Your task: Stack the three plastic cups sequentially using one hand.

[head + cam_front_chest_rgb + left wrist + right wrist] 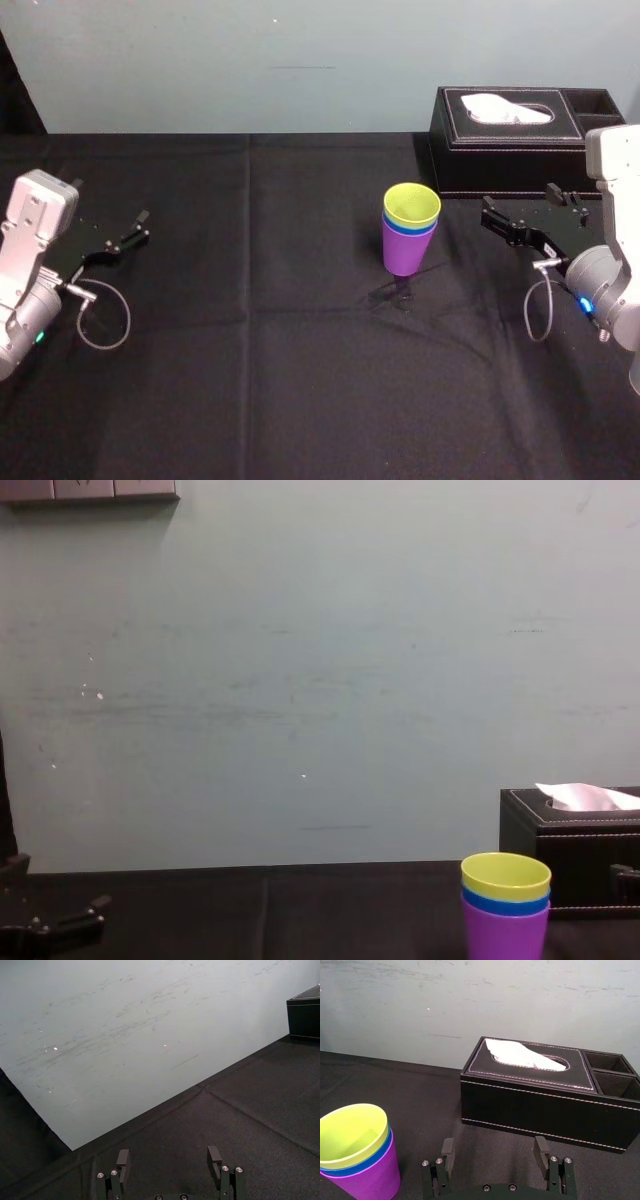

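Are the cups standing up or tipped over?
Upright. The yellow-green cup sits in the blue cup, inside the purple cup, mouths up on the table.

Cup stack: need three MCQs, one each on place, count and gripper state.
1. Where does the stack of smooth tapered plastic cups stand?
A. Left of the black tissue box, apart from it
B. On top of the box
C. Inside the box

2. How many cups are nested?
A. Two
B. Three
C. Four

3. The right gripper is:
A. shut on the stack
B. open, apart from the stack
C. shut, empty

Answers:
1 A: the head view shows a gap between them.
2 B: purple outermost, then bright blue, yellow-green innermost.
3 B: its fingers are spread with nothing between. The left gripper is open too, parked far to the stack's left.
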`<state>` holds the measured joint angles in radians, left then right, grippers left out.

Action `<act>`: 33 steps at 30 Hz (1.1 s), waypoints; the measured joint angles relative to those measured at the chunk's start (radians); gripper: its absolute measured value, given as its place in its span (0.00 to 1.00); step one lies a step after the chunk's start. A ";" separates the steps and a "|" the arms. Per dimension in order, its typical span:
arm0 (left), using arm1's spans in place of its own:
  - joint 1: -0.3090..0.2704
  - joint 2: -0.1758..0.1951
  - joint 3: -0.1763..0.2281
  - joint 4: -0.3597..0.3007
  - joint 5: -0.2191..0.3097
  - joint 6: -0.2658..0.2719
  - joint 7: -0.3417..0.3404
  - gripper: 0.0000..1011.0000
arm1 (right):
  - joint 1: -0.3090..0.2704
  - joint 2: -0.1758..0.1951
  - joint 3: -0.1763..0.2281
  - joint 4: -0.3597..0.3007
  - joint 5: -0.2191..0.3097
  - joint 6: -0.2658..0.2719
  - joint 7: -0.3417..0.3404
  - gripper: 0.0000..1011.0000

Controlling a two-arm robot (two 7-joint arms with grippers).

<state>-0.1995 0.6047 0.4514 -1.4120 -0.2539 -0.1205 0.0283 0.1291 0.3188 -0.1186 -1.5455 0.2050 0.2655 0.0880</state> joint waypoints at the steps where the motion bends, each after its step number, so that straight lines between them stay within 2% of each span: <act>1: 0.000 0.000 0.000 0.000 0.000 0.000 0.000 1.00 | 0.000 0.000 0.000 0.000 0.000 0.000 0.000 0.99; 33: 0.000 0.000 0.000 0.000 0.000 0.000 0.000 1.00 | 0.000 0.000 0.000 0.000 0.000 0.000 0.000 0.99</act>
<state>-0.1996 0.6047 0.4514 -1.4120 -0.2538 -0.1205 0.0283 0.1291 0.3188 -0.1186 -1.5455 0.2051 0.2654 0.0881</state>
